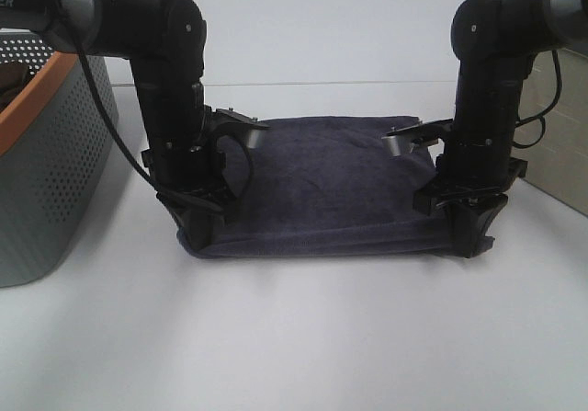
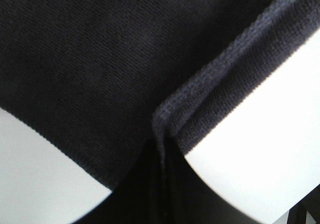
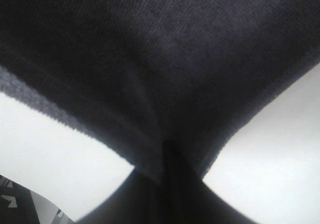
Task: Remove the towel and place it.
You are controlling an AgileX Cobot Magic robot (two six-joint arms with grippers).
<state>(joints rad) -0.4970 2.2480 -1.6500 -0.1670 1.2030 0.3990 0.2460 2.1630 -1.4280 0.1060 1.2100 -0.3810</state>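
The dark charcoal-purple towel (image 1: pixel 335 186) lies spread on the white table between my two arms, its near edge folded over. My left gripper (image 1: pixel 197 232) is shut on the towel's near-left corner. My right gripper (image 1: pixel 470 236) is shut on the near-right corner. In the left wrist view the hemmed corner (image 2: pixel 200 103) runs into the closed jaws. In the right wrist view the cloth (image 3: pixel 165 73) bunches into the closed jaws too. Both corners sit low, at or just above the table.
A grey perforated basket (image 1: pixel 50 172) with an orange rim stands at the left edge of the table. A beige container (image 1: pixel 562 140) sits at the right edge. White tabletop (image 1: pixel 303 337) stretches in front of the towel.
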